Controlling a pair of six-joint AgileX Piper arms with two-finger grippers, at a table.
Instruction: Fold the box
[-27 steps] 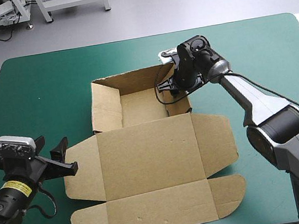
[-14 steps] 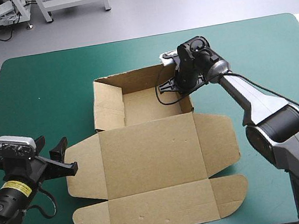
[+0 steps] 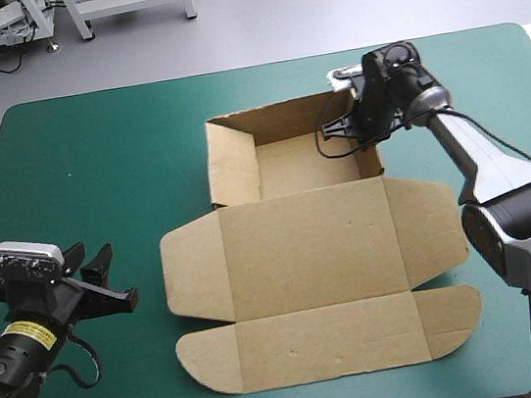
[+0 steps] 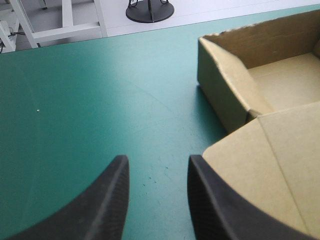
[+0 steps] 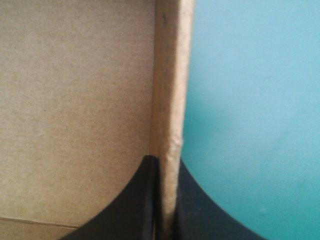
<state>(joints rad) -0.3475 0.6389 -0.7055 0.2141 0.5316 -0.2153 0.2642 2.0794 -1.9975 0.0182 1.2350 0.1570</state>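
High view: the box (image 3: 313,252) lies on the teal-green cover (image 3: 81,156). Its far half stands as an open tray with left, far and right walls raised. Its near half, the lid (image 3: 301,243) with its flaps, lies flat toward the robot.

Item one, the right gripper (image 3: 362,124): it is at the box's right wall, close to the far right corner. The right wrist view confirms the hold. The gripper (image 5: 164,161) is all but closed on the top edge of the right wall (image 5: 170,75), with one black finger inside the tray, the other outside it, and the board pinched between. Judgement: the grip is there to steady or steer the whole sheet by a raised, stiffer part, sparing the flat lid.

Item two, the left gripper (image 3: 109,285): it sits to the near left of the box, well apart from the lid's left flap and high over the cover. In the left wrist view the gripper (image 4: 157,162) has its fingers spread, with bare cover between them and nothing held. The box's left wall and the lid's left flap lie ahead and to one side. Judgement: it is parked in waiting, aimed at the box's left side for a later flap or wall.

Status, as judged: tray formed, lid not yet raised. Risk: the thin wall may buckle or slip from the pinch if pulled sideways
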